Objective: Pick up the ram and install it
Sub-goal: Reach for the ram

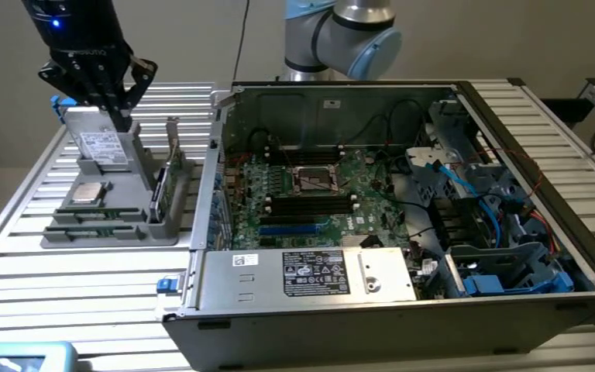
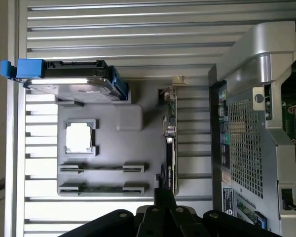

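Two sticks fill the tray's [image 1: 128,191] long slots: the ram [image 1: 99,212] and its twin [image 1: 89,230]. Both sit at the tray end nearest the exterior camera, just beside the silver chip [image 1: 89,194]. We make out white labels on the drive [image 1: 101,143] and on the grey box [image 1: 225,287] in the case [image 1: 380,329], plus pale lettering on the gripper's [image 1: 122,122] body, all too small for us to read. Each stick shows as a thin, dark-green strip caught between grey end clips; from the wrist we see them as narrow dark lines. The gripper hangs over the drive at the tray's far end, pincer clenched on nothing, well apart from the ram. The tall card [image 1: 173,174] stands between the slots and the case wall — tight on that side. Above the sticks, and on the slatted table [image 1: 29,279] towards the exterior view's left, we see open room.
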